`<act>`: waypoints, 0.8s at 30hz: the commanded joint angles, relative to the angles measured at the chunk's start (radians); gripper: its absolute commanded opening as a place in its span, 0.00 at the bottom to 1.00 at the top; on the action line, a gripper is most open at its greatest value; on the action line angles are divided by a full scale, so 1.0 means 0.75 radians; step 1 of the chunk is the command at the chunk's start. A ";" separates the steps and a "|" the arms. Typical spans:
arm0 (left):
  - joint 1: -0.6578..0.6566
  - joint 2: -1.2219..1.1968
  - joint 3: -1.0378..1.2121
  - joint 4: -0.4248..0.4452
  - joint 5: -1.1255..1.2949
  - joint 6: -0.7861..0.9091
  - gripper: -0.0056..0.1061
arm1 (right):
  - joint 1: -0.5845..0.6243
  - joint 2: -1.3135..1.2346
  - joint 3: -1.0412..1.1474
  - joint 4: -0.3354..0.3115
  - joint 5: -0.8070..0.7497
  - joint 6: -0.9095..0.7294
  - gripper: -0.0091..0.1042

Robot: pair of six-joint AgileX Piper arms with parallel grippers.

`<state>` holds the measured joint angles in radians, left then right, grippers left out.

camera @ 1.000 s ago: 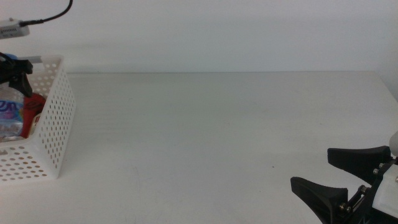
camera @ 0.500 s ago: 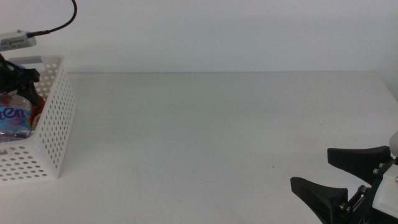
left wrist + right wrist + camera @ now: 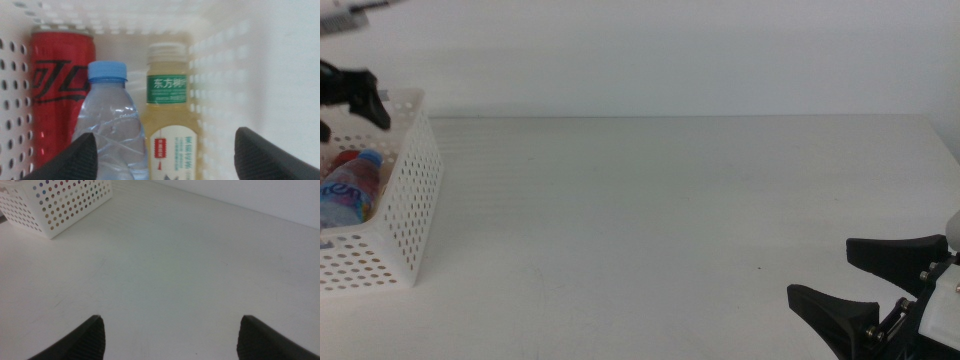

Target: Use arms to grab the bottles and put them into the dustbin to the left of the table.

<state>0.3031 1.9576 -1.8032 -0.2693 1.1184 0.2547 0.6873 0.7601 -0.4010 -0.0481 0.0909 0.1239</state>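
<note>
The white perforated dustbin stands at the table's left end. In the left wrist view its walls enclose a red can, a blue-capped water bottle and a yellow bottle with a green label, side by side. My left gripper hovers open above the dustbin's rim, holding nothing; its own view shows the left gripper with jaws wide apart over the bottles. The water bottle lies inside the bin. My right gripper waits open at the table's front right.
The right wrist view looks across bare white tabletop toward the dustbin at its far end, with the right gripper open over nothing.
My left gripper let go of the water bottle, which settled into the dustbin, and the gripper rose above the rim. The right arm has not moved.
</note>
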 commanded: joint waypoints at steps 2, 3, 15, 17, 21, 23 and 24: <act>-0.022 -0.170 -0.047 -0.062 -0.017 -0.036 0.86 | -0.004 -0.008 -0.051 -0.013 -0.089 -0.008 0.71; -0.032 -0.189 -0.047 -0.062 -0.017 -0.047 0.86 | -0.004 -0.008 -0.051 -0.013 -0.089 -0.008 0.71; -0.364 -0.589 0.305 0.067 -0.426 -0.060 0.77 | -0.004 -0.008 -0.051 -0.013 -0.089 -0.008 0.71; -0.415 -0.663 0.408 0.070 -0.506 -0.060 0.75 | -0.004 -0.008 -0.051 -0.013 -0.089 -0.008 0.71; -0.509 -0.822 0.607 0.069 -0.698 -0.060 0.70 | -0.004 -0.008 -0.051 -0.013 -0.089 -0.008 0.71; -0.547 -0.890 0.697 0.055 -0.789 -0.069 0.67 | -0.004 -0.008 -0.051 -0.013 -0.089 -0.008 0.71; -0.562 -0.926 0.743 0.044 -0.835 -0.073 0.65 | -0.004 -0.008 -0.051 -0.013 -0.089 -0.008 0.71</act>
<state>-0.0998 1.3320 -1.2578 -0.2121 0.6169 0.2216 0.6873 0.7601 -0.4010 -0.0481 0.0909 0.1239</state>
